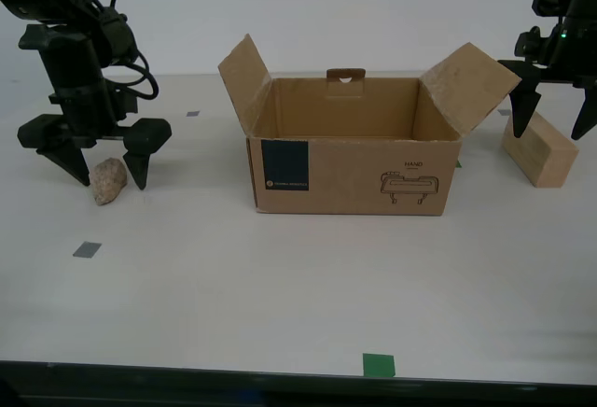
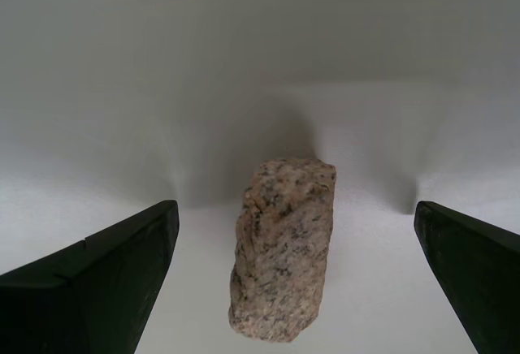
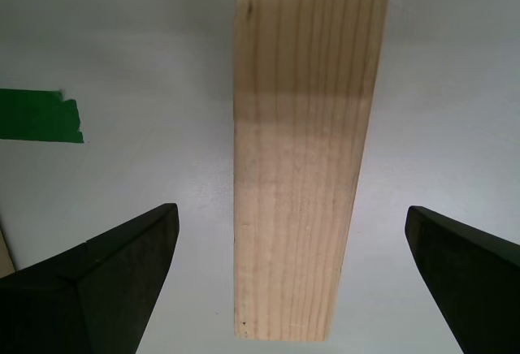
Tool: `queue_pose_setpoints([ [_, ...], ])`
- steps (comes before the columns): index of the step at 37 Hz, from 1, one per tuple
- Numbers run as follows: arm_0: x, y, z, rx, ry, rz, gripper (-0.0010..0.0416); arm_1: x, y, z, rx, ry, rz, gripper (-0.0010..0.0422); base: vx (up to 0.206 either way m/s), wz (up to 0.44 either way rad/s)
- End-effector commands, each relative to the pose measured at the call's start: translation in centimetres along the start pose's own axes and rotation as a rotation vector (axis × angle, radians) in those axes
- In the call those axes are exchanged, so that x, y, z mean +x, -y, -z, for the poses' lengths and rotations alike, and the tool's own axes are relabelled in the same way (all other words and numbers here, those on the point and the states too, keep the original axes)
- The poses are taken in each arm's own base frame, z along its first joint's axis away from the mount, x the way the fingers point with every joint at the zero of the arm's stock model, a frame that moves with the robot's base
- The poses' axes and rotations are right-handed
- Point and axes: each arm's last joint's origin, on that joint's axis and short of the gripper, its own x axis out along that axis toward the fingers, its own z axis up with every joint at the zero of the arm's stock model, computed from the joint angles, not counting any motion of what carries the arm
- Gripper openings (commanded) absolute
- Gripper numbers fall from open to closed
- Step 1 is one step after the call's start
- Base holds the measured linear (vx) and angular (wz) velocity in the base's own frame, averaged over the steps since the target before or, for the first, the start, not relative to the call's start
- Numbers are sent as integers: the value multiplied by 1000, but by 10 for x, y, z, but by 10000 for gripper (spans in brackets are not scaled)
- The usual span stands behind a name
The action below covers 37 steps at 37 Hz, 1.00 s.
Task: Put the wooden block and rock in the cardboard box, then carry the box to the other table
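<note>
The cardboard box (image 1: 350,172) stands open in the middle of the white table, flaps spread. At the exterior view's left lies the pinkish rock (image 1: 108,181) (image 2: 283,248), with my second gripper (image 1: 98,169) (image 2: 296,277) open and straddling it, fingers apart from the stone. At the exterior view's right rests the wooden block (image 1: 539,150) (image 3: 302,175). My first gripper (image 1: 555,118) (image 3: 292,277) hangs open over the block's near end, one fingertip on each side, not touching it.
Small grey squares (image 1: 86,249) and green tape marks (image 1: 378,365) (image 3: 39,115) dot the tabletop. The table's front edge (image 1: 280,368) runs along the exterior view's bottom. A plain white wall stands behind.
</note>
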Motion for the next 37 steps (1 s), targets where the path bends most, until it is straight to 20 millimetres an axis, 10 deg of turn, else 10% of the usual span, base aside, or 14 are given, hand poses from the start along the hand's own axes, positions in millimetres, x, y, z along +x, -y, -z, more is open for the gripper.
queue_pose_setpoints([
  [1,0,0,0,-3,0,-2,389,2,1,1,-8,6,20,398,0,0],
  [37,0,0,-8,-20,77,3,390,10,0,10,-53,-2,29,398,0,0],
])
